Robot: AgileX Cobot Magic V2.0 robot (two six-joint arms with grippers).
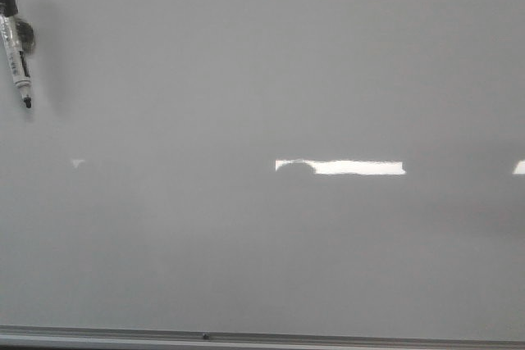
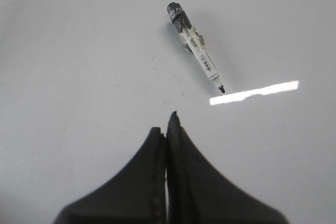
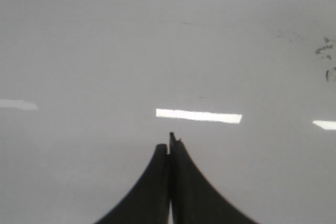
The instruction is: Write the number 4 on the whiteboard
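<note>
Glossy pale grey-white, the large flat whiteboard with its thin grey metal frame edge fills every view, and we see no drawn number 4 anywhere on it, only bright light reflections and a few faint smudges. A clear-barrelled marker with a black cap end and bare black tip lies on the board at its far left corner. Our left tool hovers near the marker, fingers pressed together and holding nothing; our right tool is likewise closed and empty over bare board. We judge the step in hand to be picking up the marker. To do it well, we should spread the left fingers, line them across the barrel rather than the tip, and clamp mid-barrel so the tip stays free.
</note>
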